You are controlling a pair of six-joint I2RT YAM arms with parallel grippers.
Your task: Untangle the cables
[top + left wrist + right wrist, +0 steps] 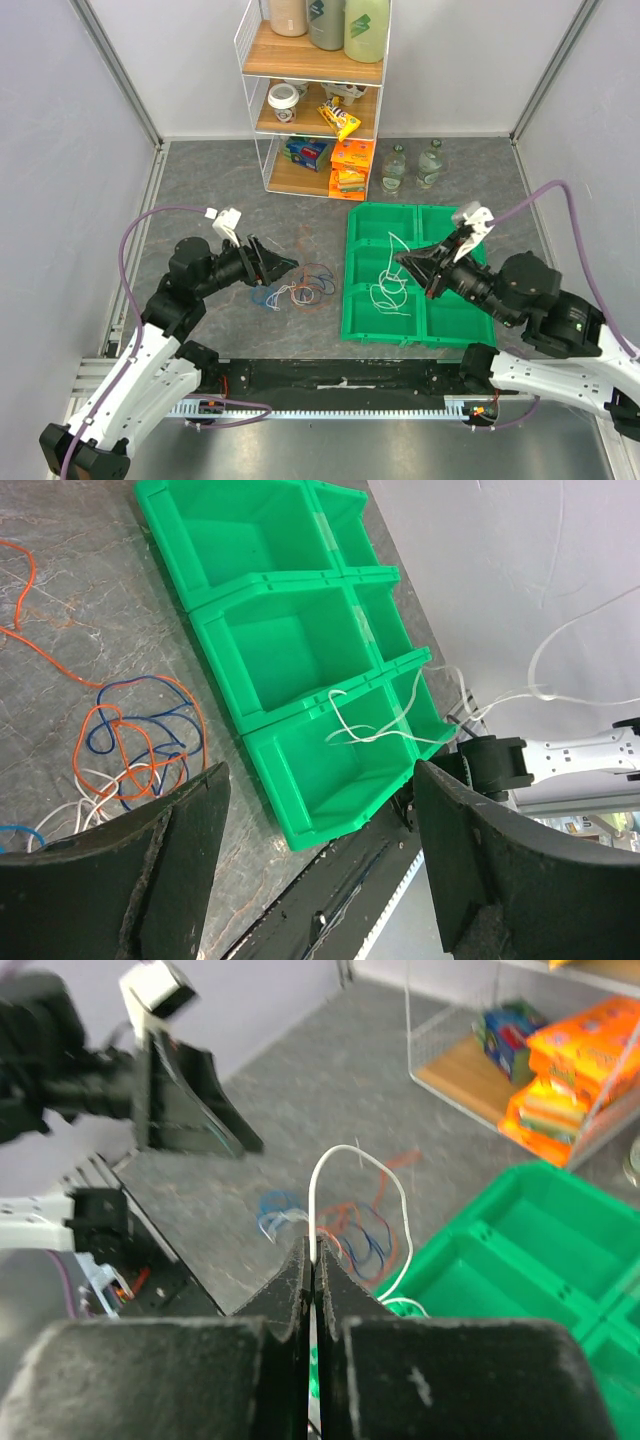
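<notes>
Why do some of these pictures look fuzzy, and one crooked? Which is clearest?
Top view: clearest, evenly lit, soft shadows only. Right wrist view: soft throughout; the right gripper, shut on the white cable, looks blurred. Left wrist view: tilted, green tray crisp, pale wall washed out.

Bright, even overhead light, with faint soft shadows on the table. Top view sharp. Right wrist view soft, left arm blurred. Left wrist view: wall overexposed, left gripper dark.
</notes>
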